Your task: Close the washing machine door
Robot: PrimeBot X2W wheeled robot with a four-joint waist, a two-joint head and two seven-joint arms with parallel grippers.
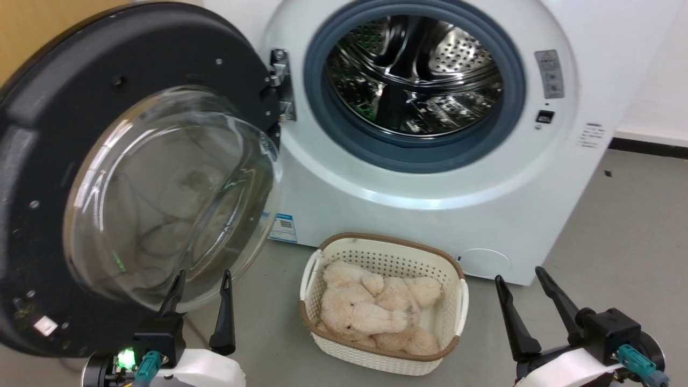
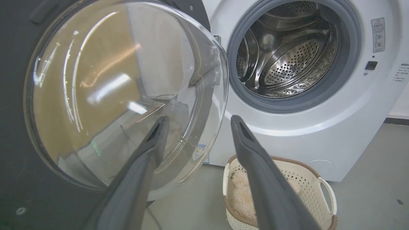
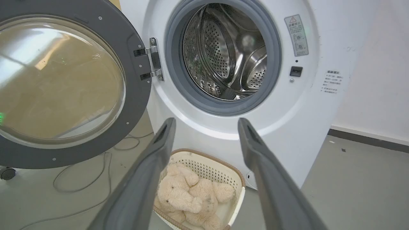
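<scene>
Currently the washing machine door [image 1: 161,193] stands swung wide open at the left of the head view, hinged beside the drum opening [image 1: 414,75]. The left gripper [image 1: 203,275] sits at the lower edge of the glass bowl, jaws parted and empty; contact cannot be confirmed. The right gripper [image 1: 518,274], lower right, is likewise parted and empty. Step in hand: approach. The next move probably calls for swinging the door's free left rim toward the opening.

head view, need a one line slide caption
Washing machine door stands wide open beside the steel drum, a plush-filled basket on the floor, left gripper and right gripper open below.
</scene>
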